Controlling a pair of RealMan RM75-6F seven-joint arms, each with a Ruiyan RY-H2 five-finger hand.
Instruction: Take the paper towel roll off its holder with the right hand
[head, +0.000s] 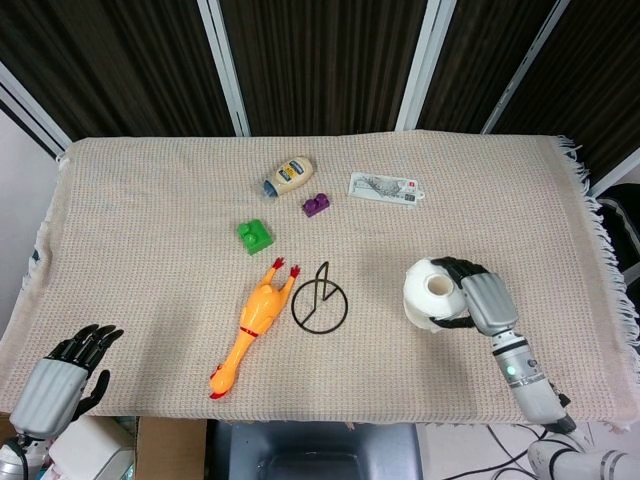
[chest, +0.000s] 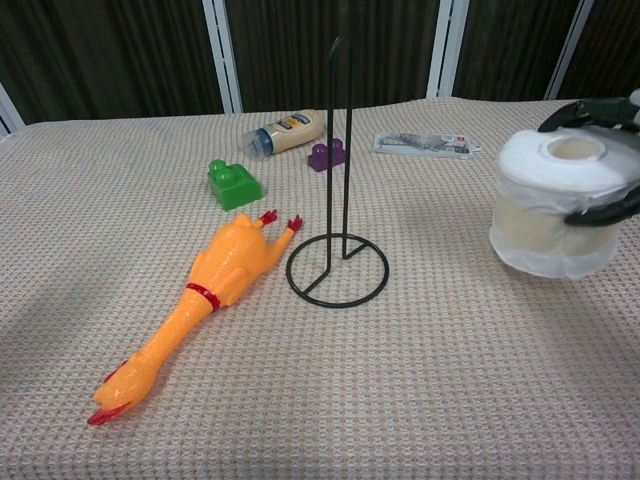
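Note:
The white paper towel roll is upright, low over the cloth to the right of the holder; whether it touches the cloth I cannot tell. My right hand grips it from the right side, fingers wrapped around it. The black wire holder stands bare at the table's centre, its ring base on the cloth. My left hand hangs off the front left edge of the table, holding nothing, fingers apart.
A yellow rubber chicken lies just left of the holder. Behind are a green block, a purple block, a mayonnaise bottle and a flat packet. A beige cloth covers the table.

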